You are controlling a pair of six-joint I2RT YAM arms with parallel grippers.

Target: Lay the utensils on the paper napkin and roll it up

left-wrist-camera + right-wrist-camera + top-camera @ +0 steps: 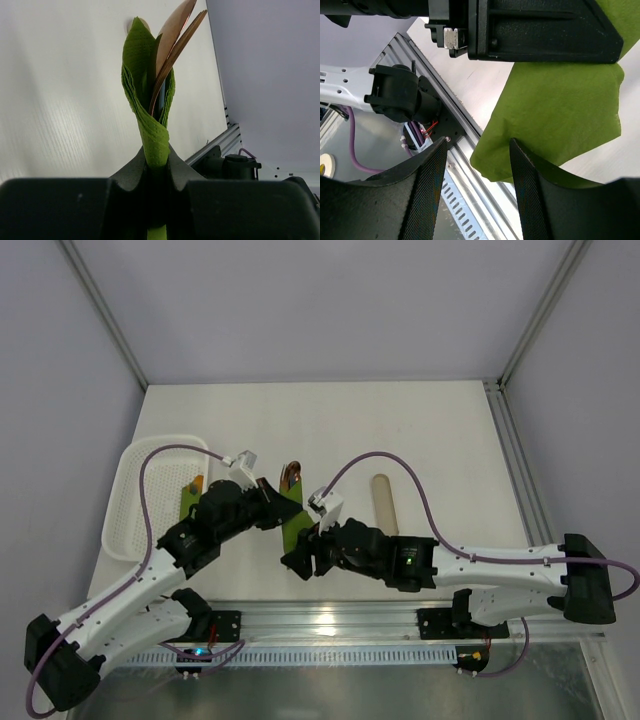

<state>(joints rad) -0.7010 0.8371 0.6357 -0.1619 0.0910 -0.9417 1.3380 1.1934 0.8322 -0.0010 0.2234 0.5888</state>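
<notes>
Left wrist view shows you: left hand (156, 165) clamps paper napkin (142, 75) wrapped round utensils (175, 35); right hand (477, 150) stands open near it.

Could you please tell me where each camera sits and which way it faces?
Top external: above and behind the bases, looking down at the table; left arm and right arm show.
Left wrist: on the left arm, looking along the left gripper, shut on the paper napkin round the utensils.
Right wrist: on the right arm, looking past the open right gripper at the paper napkin and left gripper.
Both wrist views share the paper napkin.
</notes>
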